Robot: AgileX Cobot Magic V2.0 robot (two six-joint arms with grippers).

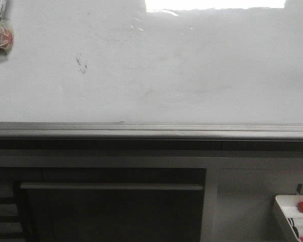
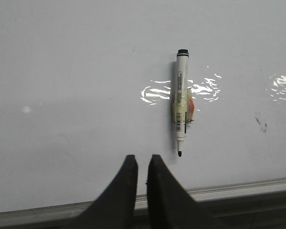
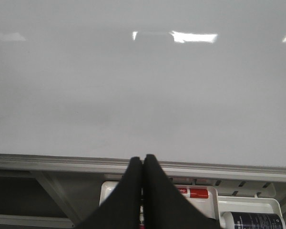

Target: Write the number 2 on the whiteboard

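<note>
Found the left gripper (image 2: 142, 160) all but pressed together, only a sliver between its fingers and nothing pinched, hanging just above the grey ledge (image 2: 238, 187) of the whiteboard (image 2: 86, 71). Noted, a little beyond and off to one side of those fingertips, a marker (image 2: 181, 102) clinging upright to the board, dark tip down, a wad of tape and something red at its middle. Judged the main hazard there: with the jaws that narrow, any push toward the marker would likely knock it off its hold rather than grasp it, and the exposed tip could drag a stray line across the board. Also reckoned that a grip taken off-centre on the taped lump might let the barrel twist once pressed to the surface. Found the right gripper (image 3: 143, 160) closed tight and empty, poised over a tray (image 1: 280, 212) of spare markers below the ledge. Looked for the number 2 and found none anywhere on the board, only a small dark smudge (image 1: 81, 62) and faint grey smears, so took the writing as not yet begun.
</note>
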